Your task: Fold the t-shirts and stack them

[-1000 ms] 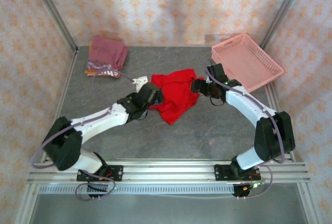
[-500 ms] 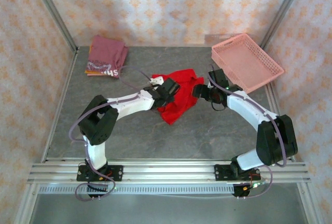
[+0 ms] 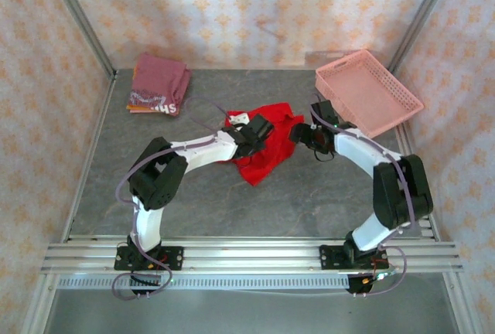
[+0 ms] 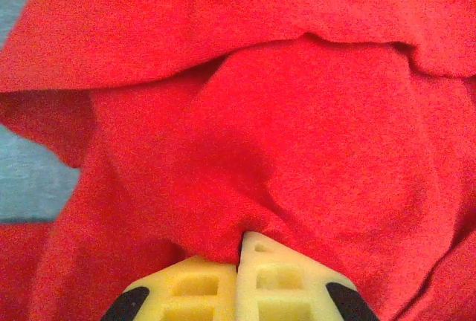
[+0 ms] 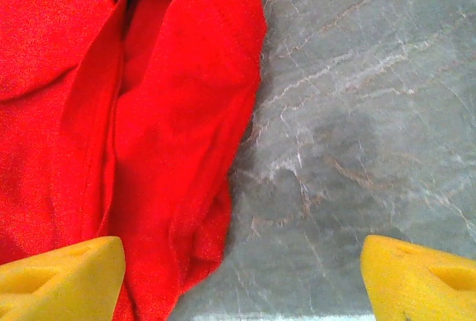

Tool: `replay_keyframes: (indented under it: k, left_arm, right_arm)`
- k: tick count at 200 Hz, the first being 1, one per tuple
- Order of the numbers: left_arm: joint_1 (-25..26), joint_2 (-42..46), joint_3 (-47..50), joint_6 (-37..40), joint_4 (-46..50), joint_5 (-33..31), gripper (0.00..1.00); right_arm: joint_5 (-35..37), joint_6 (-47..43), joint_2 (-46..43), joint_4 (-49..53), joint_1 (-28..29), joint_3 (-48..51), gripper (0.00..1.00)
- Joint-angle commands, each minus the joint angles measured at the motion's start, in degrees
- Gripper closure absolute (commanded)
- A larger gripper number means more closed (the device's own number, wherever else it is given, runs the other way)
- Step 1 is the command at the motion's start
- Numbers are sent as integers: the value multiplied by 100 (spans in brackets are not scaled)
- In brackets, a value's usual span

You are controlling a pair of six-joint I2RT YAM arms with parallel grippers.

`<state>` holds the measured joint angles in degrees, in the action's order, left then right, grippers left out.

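At the far left corner of the desk (image 3: 309,202) sat a small pile of folded t-shirts. A maroon-pink t-shirt (image 3: 160,79) with white letters lay on top of an orange t-shirt (image 3: 138,107), and only a thin edge of the orange one peeked out. The pile was close to the left wall. There was bare grey desk between it and the middle.

The left gripper (image 3: 259,129) was in the middle of the desk, reaching over the red t-shirt (image 3: 271,152). In the left wrist view the gripper (image 4: 242,250) was clenched tight on a bump of red cloth.

The red t-shirt lay crumpled, not folded. Its long way ran from the far side of the desk toward the near side. It was wide at the far end and came to a point at the near end. Lots of bare desk lay in front of it.

The right gripper (image 3: 303,134) was at the shirt's right edge. In the right wrist view the gripper (image 5: 238,276) was spread wide and gripped nothing. One of its fingers (image 5: 59,273) was over the red cloth and the other was over bare desk.

A pink basket (image 3: 367,90) sat at the far right, apart from the shirt.
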<state>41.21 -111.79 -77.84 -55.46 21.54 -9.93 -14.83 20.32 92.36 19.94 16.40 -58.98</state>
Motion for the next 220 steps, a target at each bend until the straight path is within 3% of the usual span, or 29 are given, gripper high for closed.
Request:
replay_keyframes:
  k: [1, 77, 120, 137, 148, 166, 220]
  left_arm:
    - [-34, 773, 316, 86, 290, -517, 100]
    - [-43, 1869, 1178, 48, 579, -822, 100]
    - [-45, 1952, 1201, 57, 597, -877, 100]
    - [-43, 1942, 1175, 97, 614, -853, 100]
    - [-43, 1950, 1157, 115, 640, -868, 100]
    - [-43, 2055, 1157, 158, 739, -943, 100]
    - [-471, 3066, 1210, 528, 1285, -1414, 100]
  right_arm:
    - [6, 77, 439, -217, -101, -522, 20]
    - [-549, 457, 2265, -242, -279, -2305, 49]
    - [-1086, 259, 2577, -261, -98, -2418, 44]
    - [-1083, 201, 2740, -117, -76, -2538, 55]
    - [-1032, 186, 2796, -40, -79, -2581, 73]
    - [-912, 184, 2637, -56, -94, -2508, 100]
    - [-226, -7, 629, -426, -341, -1686, 100]
